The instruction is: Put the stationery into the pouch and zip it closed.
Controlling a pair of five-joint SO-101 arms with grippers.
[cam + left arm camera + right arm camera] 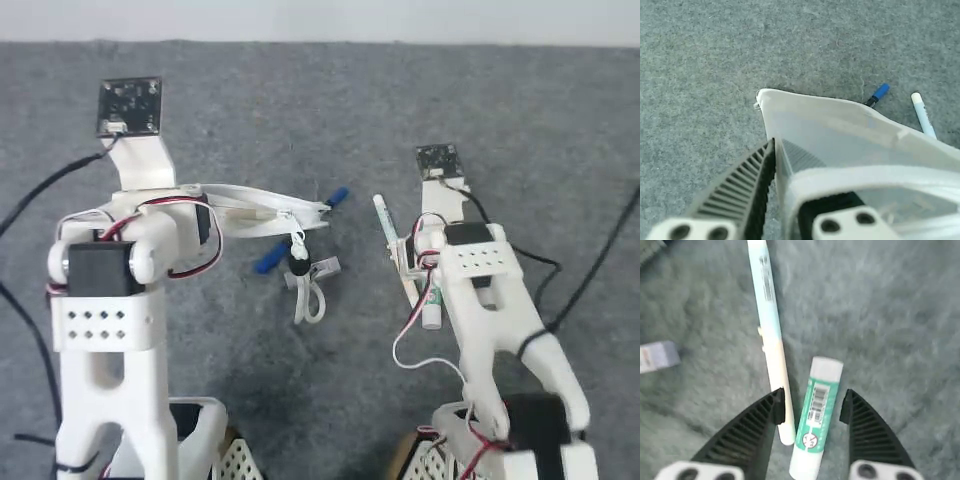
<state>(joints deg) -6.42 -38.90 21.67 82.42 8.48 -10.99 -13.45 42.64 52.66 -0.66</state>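
The left hand (780, 149) is closed on one edge of the clear pouch (850, 135), and one finger is seen through the plastic. A blue pen (880, 91) beyond the pouch is largely covered, and it cannot be told whether it lies inside or beneath. The right hand (813, 396) is open, with the glue stick (817, 415) and the end of a white pen (771, 335) between its fingers. In the high view a zip pull (299, 262) is shown between the hands.
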